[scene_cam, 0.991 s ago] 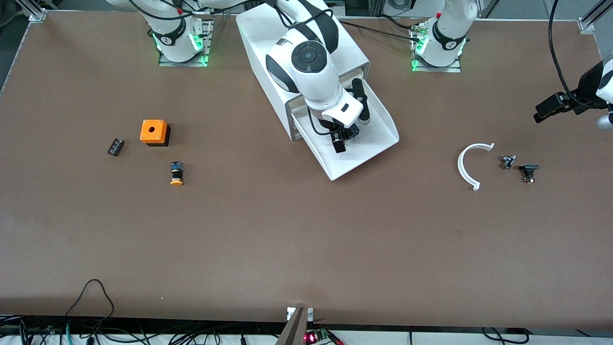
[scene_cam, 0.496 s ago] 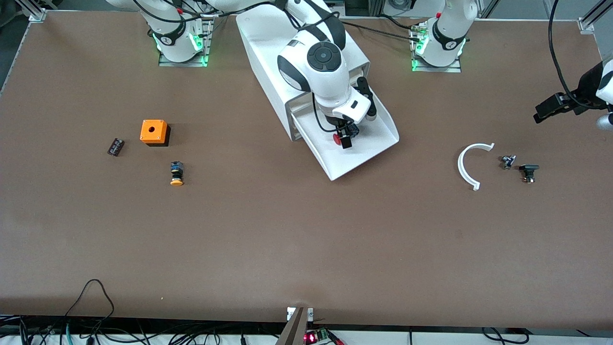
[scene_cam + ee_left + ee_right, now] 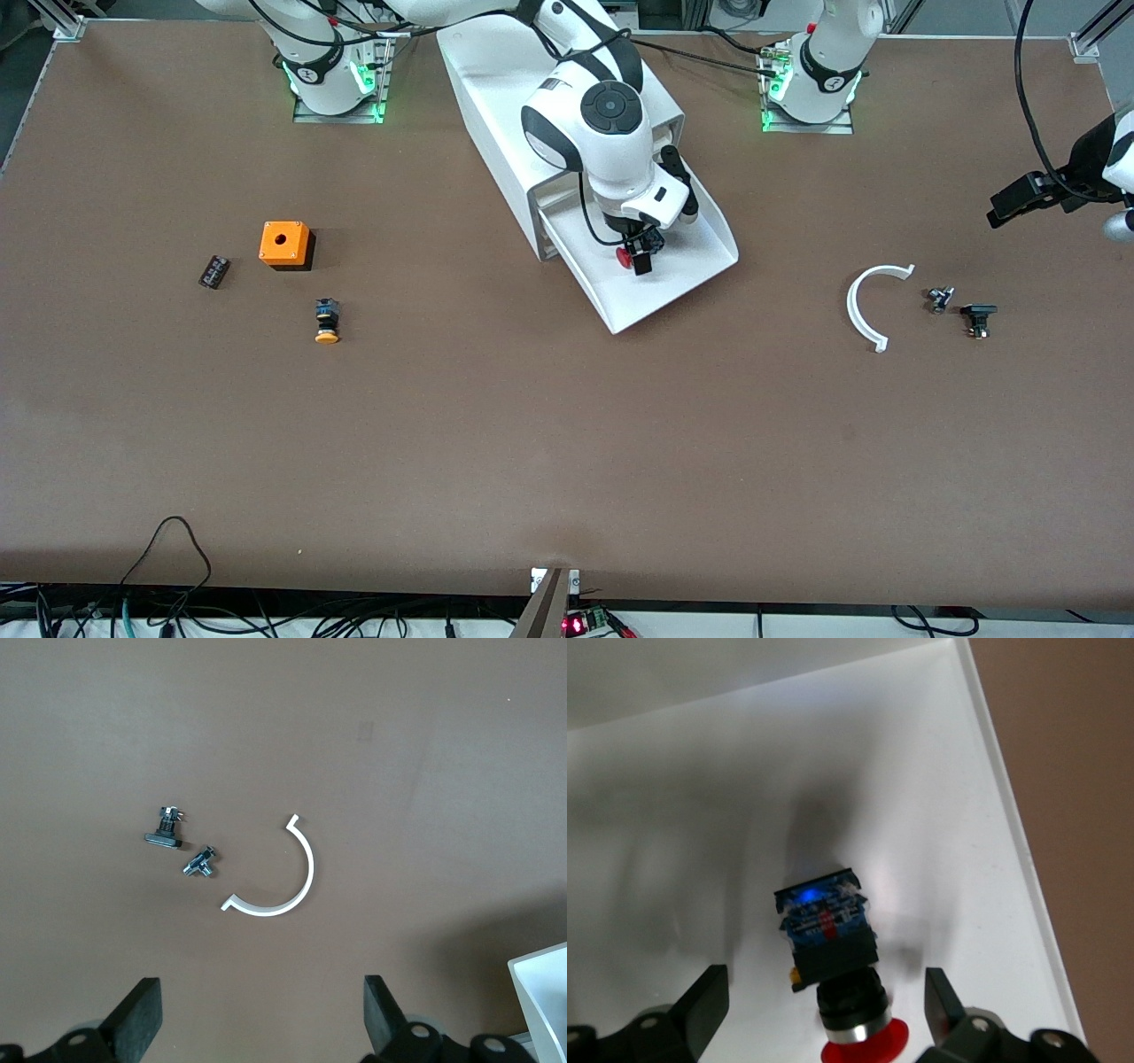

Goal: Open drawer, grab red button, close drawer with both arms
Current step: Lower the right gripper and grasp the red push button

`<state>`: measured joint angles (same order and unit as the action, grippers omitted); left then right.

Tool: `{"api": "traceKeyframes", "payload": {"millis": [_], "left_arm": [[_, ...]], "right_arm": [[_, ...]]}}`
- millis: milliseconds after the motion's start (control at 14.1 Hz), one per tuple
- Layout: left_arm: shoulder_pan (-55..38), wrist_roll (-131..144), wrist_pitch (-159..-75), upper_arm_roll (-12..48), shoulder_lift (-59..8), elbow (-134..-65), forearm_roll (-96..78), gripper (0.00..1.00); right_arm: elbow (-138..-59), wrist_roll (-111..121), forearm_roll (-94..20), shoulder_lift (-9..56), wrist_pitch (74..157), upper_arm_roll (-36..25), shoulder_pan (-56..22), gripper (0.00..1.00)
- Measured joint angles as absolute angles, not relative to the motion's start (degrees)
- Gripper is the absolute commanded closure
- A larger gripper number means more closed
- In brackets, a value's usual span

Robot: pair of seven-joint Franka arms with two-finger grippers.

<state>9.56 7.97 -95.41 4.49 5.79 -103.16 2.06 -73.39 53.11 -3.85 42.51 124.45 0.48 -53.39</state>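
The drawer stands pulled out of the white cabinet. In it lies the button, on its side, its red cap toward a side wall of the drawer. My right gripper is down in the drawer, open. In the right wrist view its fingers stand on either side of the button with gaps on both sides. My left gripper waits, open and holding nothing, above the table at the left arm's end; in the left wrist view the left gripper has bare table between its fingers.
A white arc piece, a small metal part and a black part lie near the left gripper. Toward the right arm's end lie an orange cube with a hole, a yellow-capped button and a small dark part.
My right arm has shifted over the drawer toward the left arm's end and lowered its gripper around the button, whose red cap now shows. The left arm has not moved.
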Motion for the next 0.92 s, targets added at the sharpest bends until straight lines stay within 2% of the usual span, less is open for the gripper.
{"api": "traceKeyframes", "payload": {"millis": [425,779,920], "left_arm": [[9.56,7.97,-95.41,4.28,5.79,-103.16,2.06,0.0],[9.56,7.97,-95.41,4.23,5.79,-103.16,2.06,0.0],[9.56,7.98,-95.41,4.22,5.79,-103.16,2.06,0.0]], "right_arm": [[-73.36,53.11,-3.77,42.81,124.45,-0.91,-55.85,0.49],[-73.06,53.11,-3.76,42.81,124.46,-1.04,-55.89,0.71],[-73.0,53.11,-3.76,42.81,124.55,-1.05,-55.92,0.74]]}}
